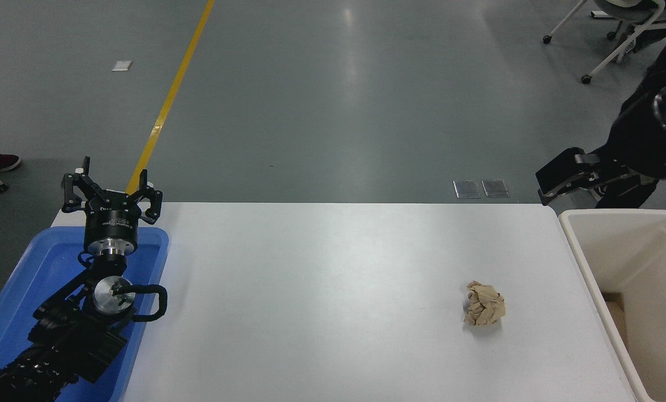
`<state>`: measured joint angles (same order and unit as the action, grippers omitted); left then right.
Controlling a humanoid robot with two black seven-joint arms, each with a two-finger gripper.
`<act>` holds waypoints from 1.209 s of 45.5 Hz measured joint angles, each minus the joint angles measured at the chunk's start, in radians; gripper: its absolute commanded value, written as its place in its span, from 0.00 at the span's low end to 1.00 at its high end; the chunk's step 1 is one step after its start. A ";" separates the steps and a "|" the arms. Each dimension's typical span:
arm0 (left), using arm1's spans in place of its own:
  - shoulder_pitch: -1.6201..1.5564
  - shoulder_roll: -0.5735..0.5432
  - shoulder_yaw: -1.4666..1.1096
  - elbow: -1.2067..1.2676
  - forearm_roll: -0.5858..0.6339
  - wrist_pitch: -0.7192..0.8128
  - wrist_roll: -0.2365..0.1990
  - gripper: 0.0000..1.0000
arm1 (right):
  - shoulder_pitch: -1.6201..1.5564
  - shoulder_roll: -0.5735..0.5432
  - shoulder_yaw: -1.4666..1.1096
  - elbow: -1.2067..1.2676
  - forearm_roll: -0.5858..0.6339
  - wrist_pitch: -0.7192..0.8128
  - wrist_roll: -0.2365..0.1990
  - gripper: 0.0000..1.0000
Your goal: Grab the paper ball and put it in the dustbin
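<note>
The paper ball (484, 304), a crumpled tan-brown wad, lies on the white table (333, 290) at the right, a little left of the dustbin. The dustbin (588, 268) is a cream-white tall-walled bin at the table's right edge. My right gripper (553, 181) hangs at the table's far right corner, above and behind the bin's far left corner, well beyond the ball. It looks open and holds nothing. My left gripper (111, 181) is parked open over the far end of the blue tray.
A shallow blue tray (25, 279) sits at the table's left edge under the left arm. Office chair legs (606, 50) stand on the grey floor at the top right. A person's shoe (0, 161) shows at the far left.
</note>
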<state>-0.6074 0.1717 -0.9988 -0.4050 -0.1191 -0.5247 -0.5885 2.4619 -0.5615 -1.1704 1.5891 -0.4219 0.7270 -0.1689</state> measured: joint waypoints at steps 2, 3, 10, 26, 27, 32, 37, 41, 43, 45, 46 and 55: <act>0.000 0.000 0.000 0.000 0.000 0.000 0.000 0.99 | -0.011 0.008 -0.002 -0.005 -0.004 -0.001 0.000 1.00; 0.000 0.000 0.000 0.000 0.000 0.000 0.001 0.99 | -0.019 0.013 -0.004 -0.008 -0.006 -0.003 0.000 1.00; 0.000 0.000 0.000 0.000 0.001 0.000 0.001 0.99 | -0.095 0.039 0.009 -0.034 -0.012 -0.024 0.001 1.00; 0.000 0.000 0.000 0.000 0.001 0.000 0.001 0.99 | -0.498 0.069 0.194 -0.231 -0.035 -0.131 -0.001 1.00; 0.000 0.000 0.000 0.000 0.001 0.000 0.001 0.99 | -0.525 0.072 0.207 -0.245 -0.039 -0.138 -0.001 1.00; 0.000 0.000 0.000 0.000 0.001 0.000 0.001 0.99 | -0.685 0.089 0.276 -0.322 -0.082 -0.191 -0.001 1.00; 0.000 0.000 0.000 0.000 0.001 0.000 0.001 0.99 | -0.826 0.109 0.338 -0.386 -0.123 -0.248 -0.001 1.00; 0.000 0.000 0.000 0.000 0.002 0.000 0.001 0.99 | -0.923 0.122 0.384 -0.431 -0.147 -0.287 -0.001 1.00; 0.000 0.000 0.000 0.000 0.002 0.000 0.001 0.99 | -0.965 0.129 0.407 -0.450 -0.157 -0.306 -0.001 1.00; 0.000 0.000 0.000 0.000 0.002 -0.001 0.001 0.99 | -0.996 0.134 0.423 -0.465 -0.162 -0.321 -0.001 1.00; 0.000 0.000 0.000 0.000 0.002 -0.001 0.001 0.99 | -1.017 0.139 0.434 -0.477 -0.167 -0.334 -0.001 1.00; -0.001 0.000 0.000 -0.001 0.002 -0.001 0.002 0.99 | -1.143 0.171 0.482 -0.562 -0.182 -0.406 -0.001 1.00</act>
<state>-0.6088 0.1718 -0.9986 -0.4061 -0.1167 -0.5260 -0.5861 1.3185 -0.3904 -0.6882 1.0272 -0.6044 0.3206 -0.1703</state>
